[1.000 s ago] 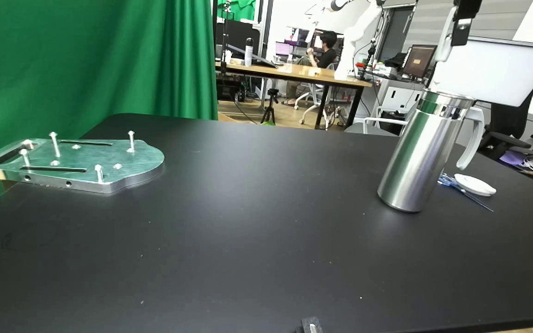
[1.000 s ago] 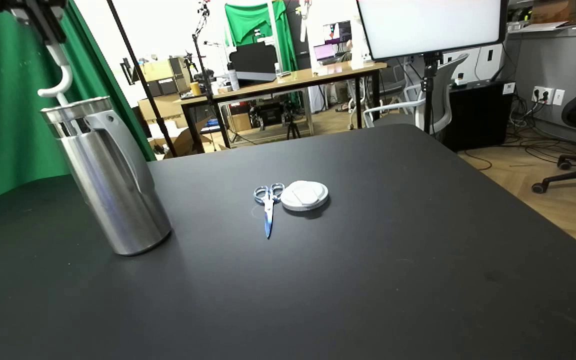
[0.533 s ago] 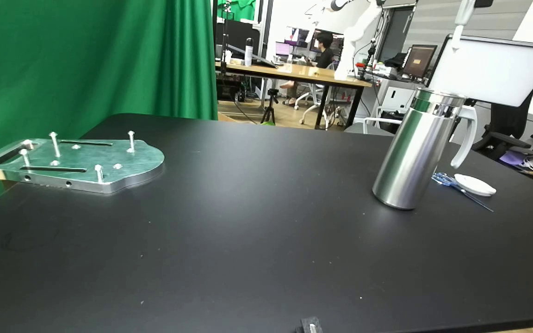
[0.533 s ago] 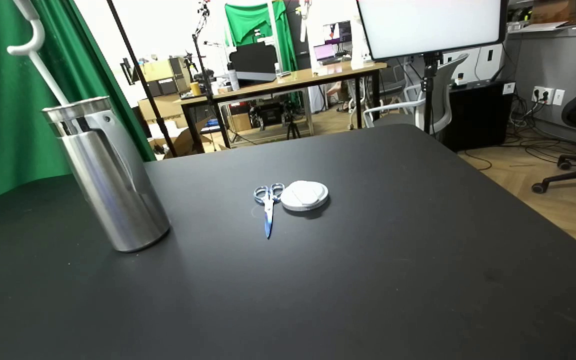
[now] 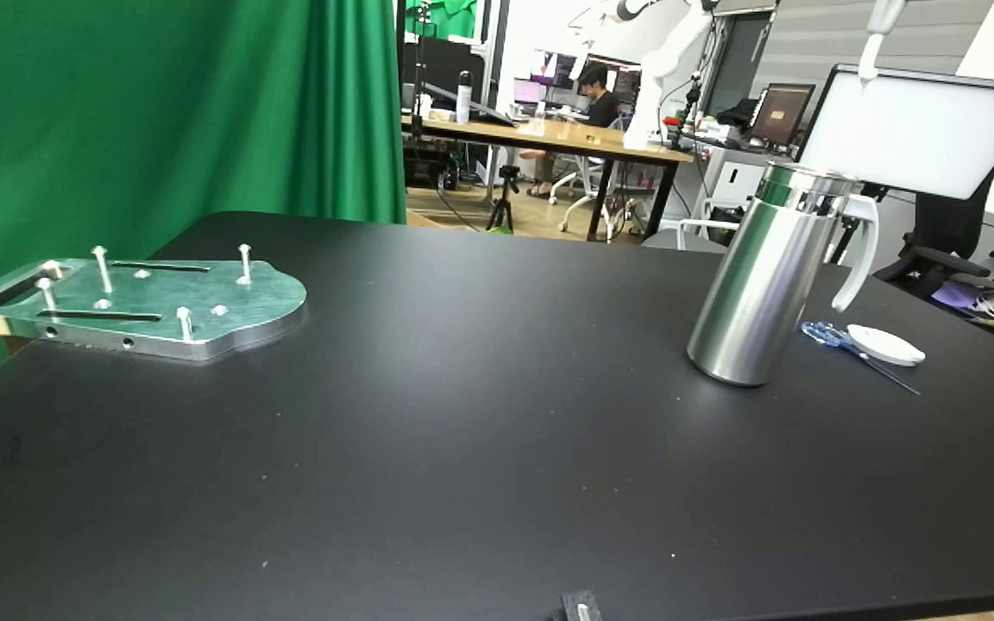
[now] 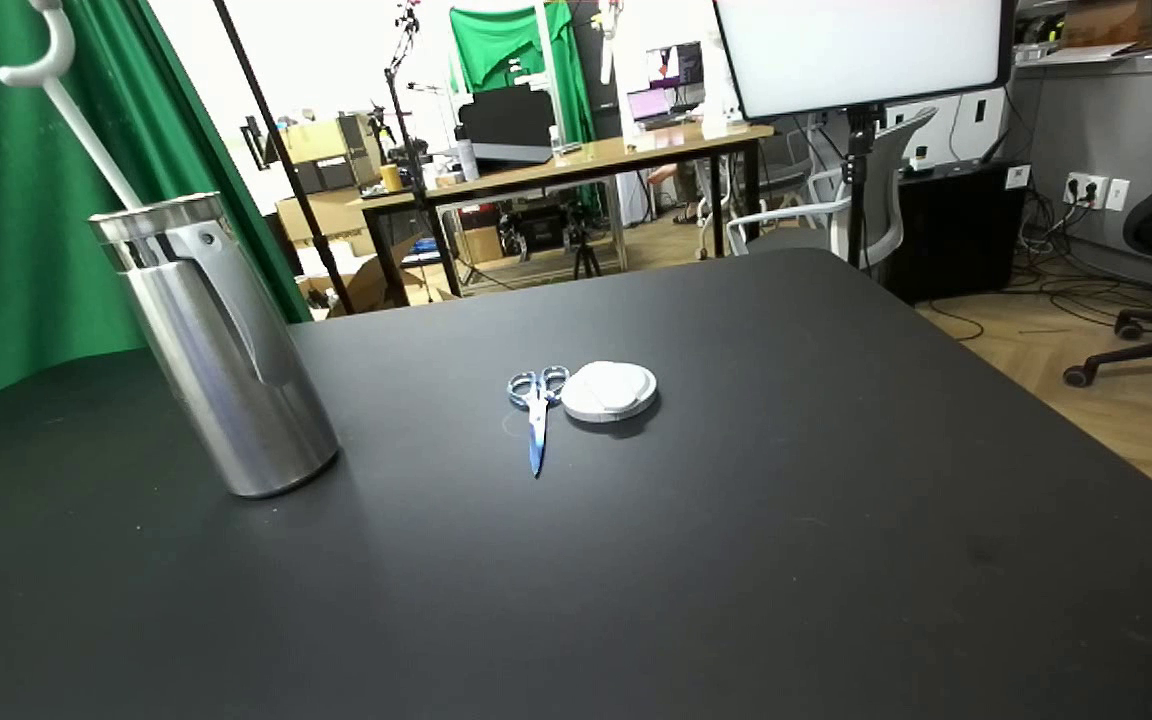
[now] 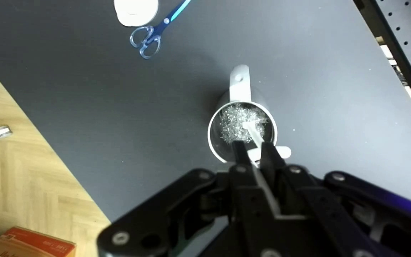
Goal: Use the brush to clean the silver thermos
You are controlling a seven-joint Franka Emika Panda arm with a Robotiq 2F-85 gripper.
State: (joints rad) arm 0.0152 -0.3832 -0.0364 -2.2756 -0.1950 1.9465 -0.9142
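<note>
Black tabletop (image 5: pixel 462 414), thermos (image 5: pixel 760 285) below claw (image 7: pixel 254 145)

I'm looking into a robotics lab: past my bench (image 5: pixel 428 448) I see a white robot arm (image 5: pixel 658 76), computer monitors (image 5: pixel 782 114) and a tripod (image 5: pixel 507 191). A green curtain (image 5: pixel 186 112) hangs beside the bench.

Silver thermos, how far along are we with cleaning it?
Done: the silver thermos is open, and the brush is in it head-first. In hand: the pincer holds the brush from above. Left: probably scrubbing, then withdrawal, since the shaft runs into the thermos. Cleanliness can't be judged.
</note>
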